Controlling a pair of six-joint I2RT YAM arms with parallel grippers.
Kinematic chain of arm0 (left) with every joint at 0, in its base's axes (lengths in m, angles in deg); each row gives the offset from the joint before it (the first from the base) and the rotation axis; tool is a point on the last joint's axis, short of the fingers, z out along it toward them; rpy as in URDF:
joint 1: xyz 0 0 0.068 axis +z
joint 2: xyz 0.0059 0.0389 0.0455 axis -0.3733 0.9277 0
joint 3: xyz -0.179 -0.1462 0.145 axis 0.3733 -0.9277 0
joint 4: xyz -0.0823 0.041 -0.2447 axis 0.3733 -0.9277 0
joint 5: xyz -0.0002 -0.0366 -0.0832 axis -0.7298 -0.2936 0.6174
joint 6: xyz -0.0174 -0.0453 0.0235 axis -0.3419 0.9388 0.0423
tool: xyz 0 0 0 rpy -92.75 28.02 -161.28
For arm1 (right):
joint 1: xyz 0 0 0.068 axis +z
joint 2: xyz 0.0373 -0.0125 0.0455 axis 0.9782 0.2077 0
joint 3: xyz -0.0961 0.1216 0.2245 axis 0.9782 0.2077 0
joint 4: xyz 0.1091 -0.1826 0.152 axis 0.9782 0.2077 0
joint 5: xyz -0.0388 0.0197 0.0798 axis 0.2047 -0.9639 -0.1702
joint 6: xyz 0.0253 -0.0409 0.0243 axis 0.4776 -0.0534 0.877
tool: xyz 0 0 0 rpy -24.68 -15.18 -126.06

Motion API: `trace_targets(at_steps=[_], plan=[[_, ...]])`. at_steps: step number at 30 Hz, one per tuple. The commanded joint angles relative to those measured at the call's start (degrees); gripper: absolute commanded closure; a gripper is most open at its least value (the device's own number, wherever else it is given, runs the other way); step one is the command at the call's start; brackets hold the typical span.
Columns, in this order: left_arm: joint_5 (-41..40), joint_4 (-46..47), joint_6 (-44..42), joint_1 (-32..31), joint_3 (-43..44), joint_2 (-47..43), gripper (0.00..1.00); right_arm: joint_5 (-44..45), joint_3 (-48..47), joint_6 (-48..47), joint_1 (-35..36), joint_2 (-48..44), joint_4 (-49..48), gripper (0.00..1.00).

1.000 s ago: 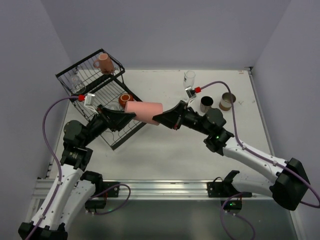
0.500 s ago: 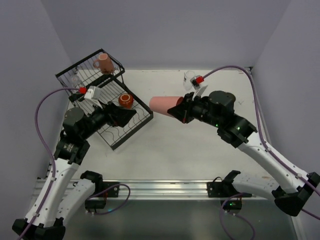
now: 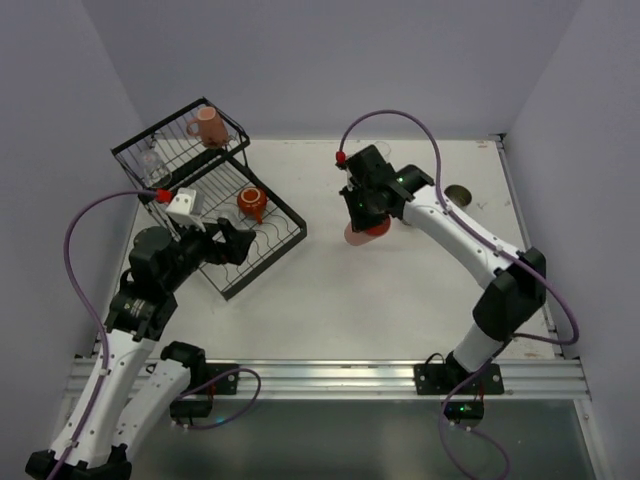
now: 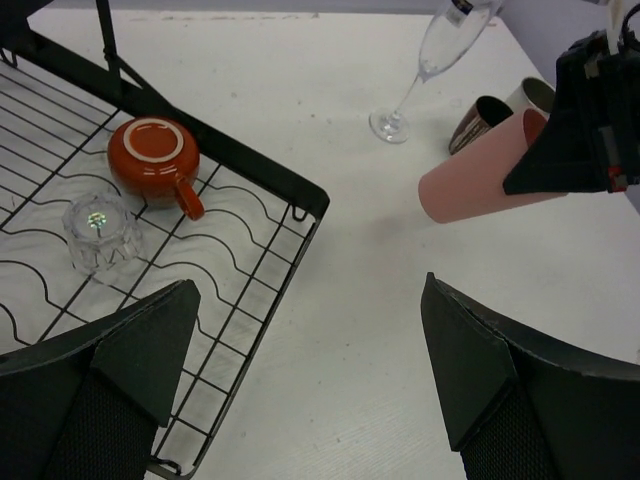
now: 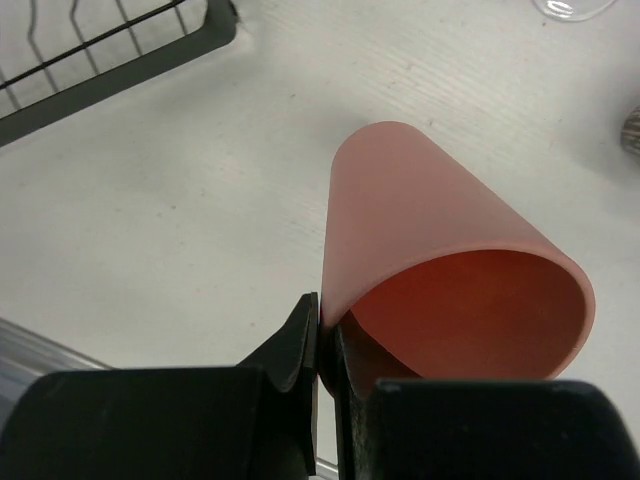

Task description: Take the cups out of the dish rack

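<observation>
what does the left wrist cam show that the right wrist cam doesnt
Left wrist only: the orange-red mug and a clear glass on the dish rack, plus the open left hand. Right wrist only: the hollow inside of the salmon tumbler and the right hand pinching its rim. Both: the tumbler, a rack corner, the foot of the stemmed glass and white table.

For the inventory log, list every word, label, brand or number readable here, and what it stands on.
None readable: no text on the salmon plastic tumbler, the upturned orange-red ceramic mug, the black wire dish rack or the clear stemmed glass.
</observation>
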Motion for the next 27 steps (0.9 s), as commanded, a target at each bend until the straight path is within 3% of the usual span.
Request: trace_targets(at_steps=[1,9,22,27], plan=[[-2.5,1.4,-2.2,-0.2,-2.7,-1.0,0.00,8.6,-10.2,-3.5,0.2,5.8,9.4,1.00],[-5.4,2.7,-2.8,-3.3,-3.9,-0.3,0.00,9.1,-23.3,-5.0,1.5,18.1,14.4,1.00],[-9.0,2.7,-3.4,-4.8,-4.6,-0.4,0.00,6.5,-27.7,-6.5,2.3,27.3,12.6,0.99],[-9.5,3.1,-3.4,-4.8,-4.6,-0.2,0.00,6.5,-28.0,-7.0,2.3,28.7,12.1,0.94]])
